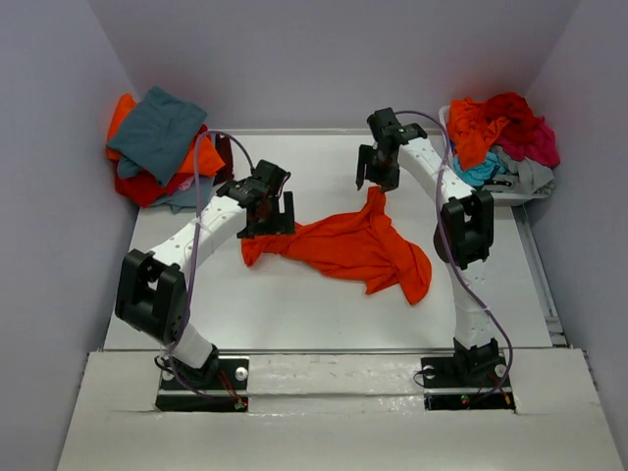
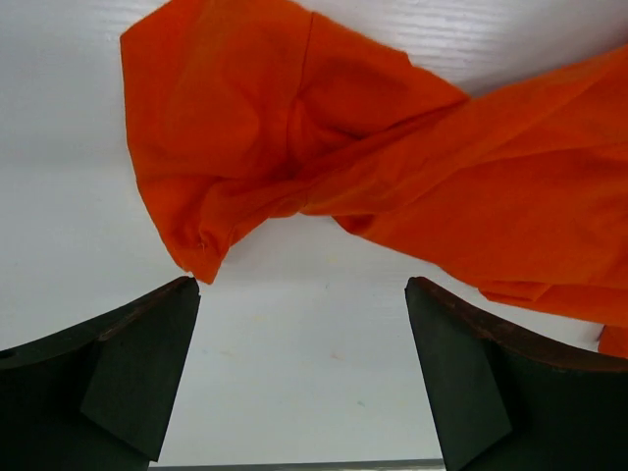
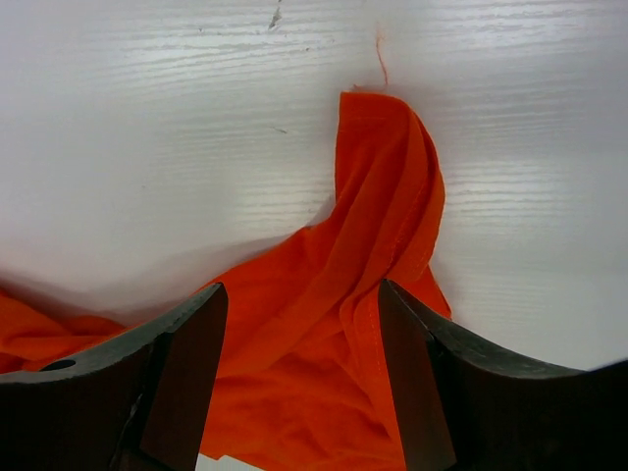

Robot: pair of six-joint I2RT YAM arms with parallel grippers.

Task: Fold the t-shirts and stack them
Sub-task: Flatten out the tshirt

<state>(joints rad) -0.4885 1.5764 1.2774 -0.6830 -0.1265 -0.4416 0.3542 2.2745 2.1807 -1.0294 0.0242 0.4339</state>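
Note:
A bright orange t-shirt [image 1: 343, 245] lies crumpled across the middle of the white table. Its left end [image 2: 226, 147] lies just beyond my left gripper [image 1: 267, 221], which is open and empty over bare table [image 2: 302, 285]. My right gripper [image 1: 373, 180] is open above the shirt's far tip, a narrow bunched flap [image 3: 383, 196] that runs up between the fingers [image 3: 299, 289]. Neither gripper holds cloth. A pile of folded shirts, teal-grey [image 1: 162, 128] on orange and red, lies at the far left.
A white bin [image 1: 510, 188] at the far right holds a heap of loose shirts in orange, red [image 1: 505, 116], magenta, turquoise and grey. Grey walls close in the table on three sides. A metal rail runs along the right edge.

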